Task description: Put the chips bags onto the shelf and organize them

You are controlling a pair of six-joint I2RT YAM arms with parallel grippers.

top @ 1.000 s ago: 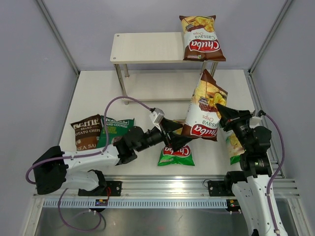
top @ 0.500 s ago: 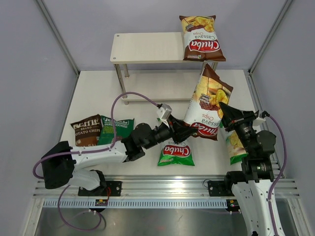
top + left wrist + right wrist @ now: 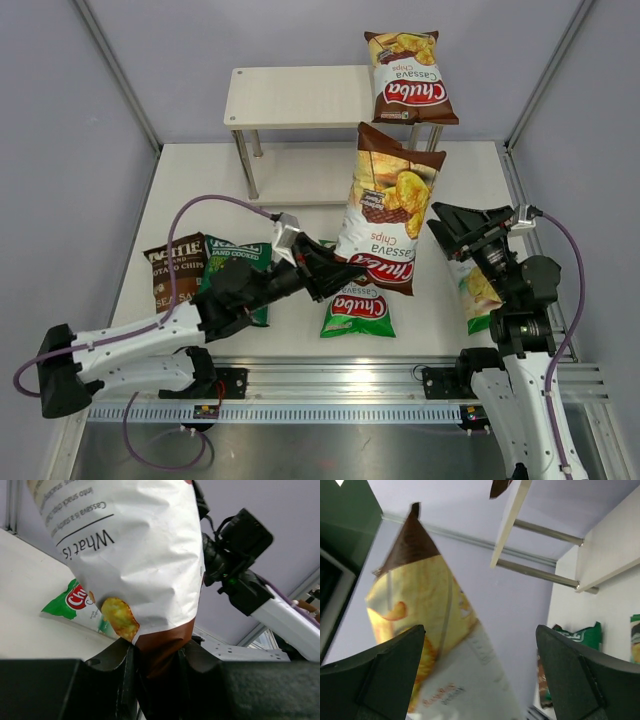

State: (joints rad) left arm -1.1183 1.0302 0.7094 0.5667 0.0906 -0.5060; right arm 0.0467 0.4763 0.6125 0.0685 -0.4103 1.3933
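Note:
A brown-red Chuba chips bag (image 3: 385,205) stands upright in the air over the table, and my left gripper (image 3: 343,274) is shut on its brown bottom seam (image 3: 159,652). Just right of that bag my right gripper (image 3: 446,228) is open; the bag (image 3: 422,615) shows between its spread fingers (image 3: 387,672), apart from them. A second brown-red Chuba bag (image 3: 408,78) lies on the right end of the shelf's top board (image 3: 295,97). On the table lie a green Chuba bag (image 3: 357,308), a Kettle bag (image 3: 175,268) and a dark green bag (image 3: 238,258).
Another green bag (image 3: 474,290) lies partly under my right arm. The shelf's lower board (image 3: 300,186) sits behind the lifted bag, between thin metal legs (image 3: 246,165). Grey walls close the table in on three sides.
My right gripper opened and let go of the brown-red bag. My left gripper closed on its bottom seam, and the bag swung upright and shifted left as the left arm drew back.

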